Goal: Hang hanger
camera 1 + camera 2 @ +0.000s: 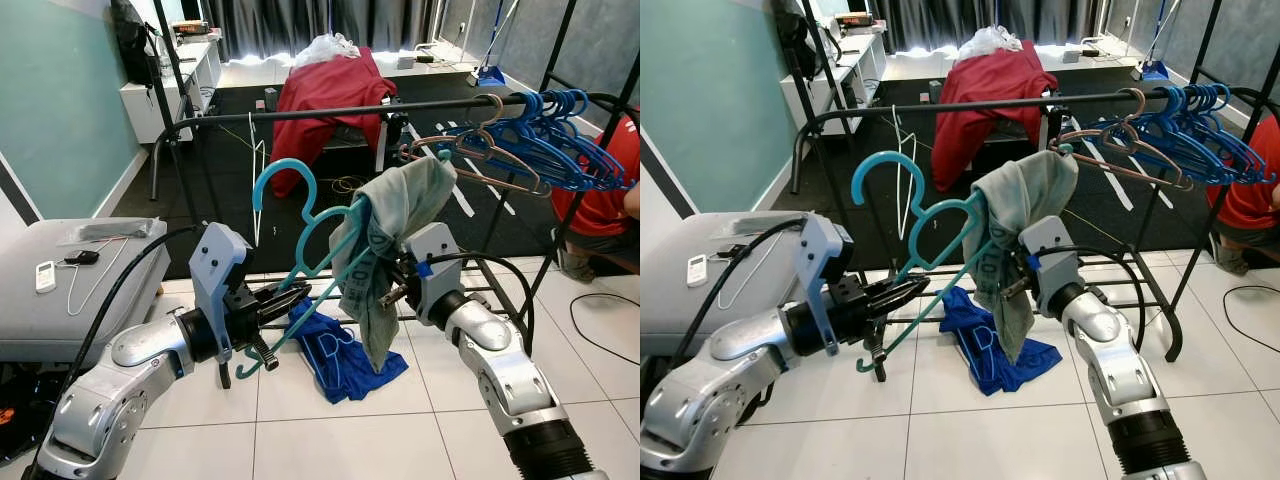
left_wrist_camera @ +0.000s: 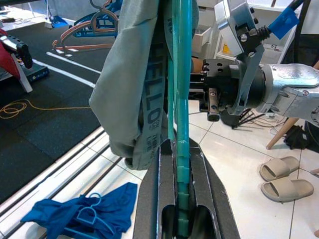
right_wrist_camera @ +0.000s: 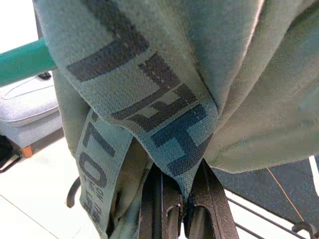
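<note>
While the left claw (image 1: 285,300) clamped the stiff, light teal hanger (image 1: 300,250) mid-frame by its shoulder arm, the right claw (image 1: 392,285) pinched the soft, floppy grey garment (image 1: 395,240) draped over it.

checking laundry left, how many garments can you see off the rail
3: grey-green garment on the teal hanger held by both grippers, blue shirt on the floor, red cloth draped behind the rail. More may be hidden.
</note>
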Robot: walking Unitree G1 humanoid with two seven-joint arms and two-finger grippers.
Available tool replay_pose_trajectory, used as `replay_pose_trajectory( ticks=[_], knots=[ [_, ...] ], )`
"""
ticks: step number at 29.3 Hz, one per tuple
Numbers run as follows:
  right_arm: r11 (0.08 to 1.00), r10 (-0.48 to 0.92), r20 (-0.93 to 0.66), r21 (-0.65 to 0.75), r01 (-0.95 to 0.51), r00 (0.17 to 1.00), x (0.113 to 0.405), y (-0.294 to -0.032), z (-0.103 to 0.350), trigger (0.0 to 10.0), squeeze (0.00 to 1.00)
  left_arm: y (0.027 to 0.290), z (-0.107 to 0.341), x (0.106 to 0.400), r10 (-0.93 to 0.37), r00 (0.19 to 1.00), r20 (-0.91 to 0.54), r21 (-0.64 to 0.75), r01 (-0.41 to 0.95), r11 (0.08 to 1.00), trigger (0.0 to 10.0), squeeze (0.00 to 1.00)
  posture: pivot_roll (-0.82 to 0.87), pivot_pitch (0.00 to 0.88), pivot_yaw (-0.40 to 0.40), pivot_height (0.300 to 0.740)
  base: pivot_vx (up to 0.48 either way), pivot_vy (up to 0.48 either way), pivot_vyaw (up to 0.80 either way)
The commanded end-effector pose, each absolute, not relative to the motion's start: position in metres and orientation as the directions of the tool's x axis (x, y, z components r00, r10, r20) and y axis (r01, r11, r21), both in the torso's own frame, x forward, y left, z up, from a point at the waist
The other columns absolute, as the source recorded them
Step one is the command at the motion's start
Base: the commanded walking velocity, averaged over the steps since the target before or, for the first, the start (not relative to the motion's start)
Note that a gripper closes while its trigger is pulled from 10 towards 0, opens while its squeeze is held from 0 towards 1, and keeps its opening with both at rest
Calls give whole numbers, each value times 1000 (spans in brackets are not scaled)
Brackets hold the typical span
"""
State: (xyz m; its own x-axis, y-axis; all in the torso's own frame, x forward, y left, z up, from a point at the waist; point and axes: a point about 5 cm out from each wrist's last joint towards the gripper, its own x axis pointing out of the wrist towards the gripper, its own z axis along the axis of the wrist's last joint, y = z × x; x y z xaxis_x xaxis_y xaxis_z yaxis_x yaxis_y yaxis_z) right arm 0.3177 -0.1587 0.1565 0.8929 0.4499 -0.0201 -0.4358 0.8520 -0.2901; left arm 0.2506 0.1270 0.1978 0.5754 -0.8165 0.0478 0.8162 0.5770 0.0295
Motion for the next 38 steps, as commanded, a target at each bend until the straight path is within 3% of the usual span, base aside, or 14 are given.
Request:
replay_pose_trajectory(
  ticks=[1, 6, 7, 8, 14, 19, 20, 21, 25, 26, 27, 30, 32, 38],
  knots=[
    [851, 457, 0, -290, -437, 890, 320, -157, 159, 0, 0, 129, 194, 250, -813, 582, 12, 29, 813, 582, 0, 0, -67, 0, 44, 740, 0, 0, 0],
    [842, 527, 64, -174, -510, 848, 314, -151, 172, 0, 0, 167, 147, 270, -600, 750, -279, 154, 652, 743, 78, 0, -71, 0, 49, 740, 0, 0, 0],
    [823, 565, 88, -132, -553, 820, 310, -150, 180, 0, 0, 190, 130, 271, -499, 776, -386, 241, 607, 757, 2353, 0, -76, 0, 51, 740, 0, 0, 0],
    [809, 587, 103, -112, -577, 803, 307, -151, 185, 0, 0, 207, 121, 269, -439, 781, -444, 293, 590, 753, 2353, 0, -77, 0, 51, 740, 0, 0, 0],
    [832, 555, 99, -103, -546, 826, 310, -164, 187, 0, 0, 235, 128, 262, -410, 770, -489, 370, 608, 702, 3686, 0, -72, 0, 46, 740, 0, 0, 0],
    [848, 526, 66, -109, -518, 848, 312, -168, 182, 0, 0, 247, 152, 257, -458, 771, -442, 374, 623, 687, 3451, 0, -67, 0, 43, 740, 0, 0, 0],
    [850, 523, 57, -111, -515, 851, 313, -168, 180, 0, 0, 246, 156, 256, -487, 764, -423, 357, 634, 686, 3451, 0, -67, 0, 43, 740, 0, 0, 0],
    [873, 472, -25, -126, -471, 881, 317, -175, 168, 0, 0, 235, 176, 242, -661, 682, -313, 244, 730, 638, 4902, 0, -64, 0, 39, 740, 0, 0, 0],
    [887, 433, -75, -141, -439, 898, 318, -180, 161, 0, 0, 232, 187, 235, -735, 636, -236, 197, 772, 605, 4902, 0, -64, 0, 39, 740, 0, 0, 0],
    [915, 363, -103, -150, -375, 926, 322, -190, 156, 0, 0, 234, 192, 224, -786, 581, -212, 136, 814, 565, 7686, 0, -62, 0, 36, 740, 0, 0, 0],
    [936, 301, -119, -155, -318, 946, 324, -199, 153, 0, 0, 237, 194, 213, -832, 519, -198, 87, 855, 512, 9216, 0, -60, 0, 34, 740, 0, 0, 0],
    [971, 165, -107, -155, -181, 980, 329, -219, 153, 0, 0, 244, 197, 194, -894, 421, -155, 3, 905, 426, 8510, 0, -57, 0, 34, 740, 0, 0, 0],
    [988, 88, -72, -122, -96, 994, 331, -232, 157, 0, 0, 247, 190, 183, -917, 369, -151, -54, 923, 381, 9412, 0, -54, 0, 31, 740, 0, 0, 0],
    [985, 98, -84, -132, -109, 992, 332, -230, 153, 0, 0, 243, 172, 178, -917, 356, -180, -121, 917, 380, 10000, 0, -49, 0, 27, 740, 0, 0, 0]
  ],
)
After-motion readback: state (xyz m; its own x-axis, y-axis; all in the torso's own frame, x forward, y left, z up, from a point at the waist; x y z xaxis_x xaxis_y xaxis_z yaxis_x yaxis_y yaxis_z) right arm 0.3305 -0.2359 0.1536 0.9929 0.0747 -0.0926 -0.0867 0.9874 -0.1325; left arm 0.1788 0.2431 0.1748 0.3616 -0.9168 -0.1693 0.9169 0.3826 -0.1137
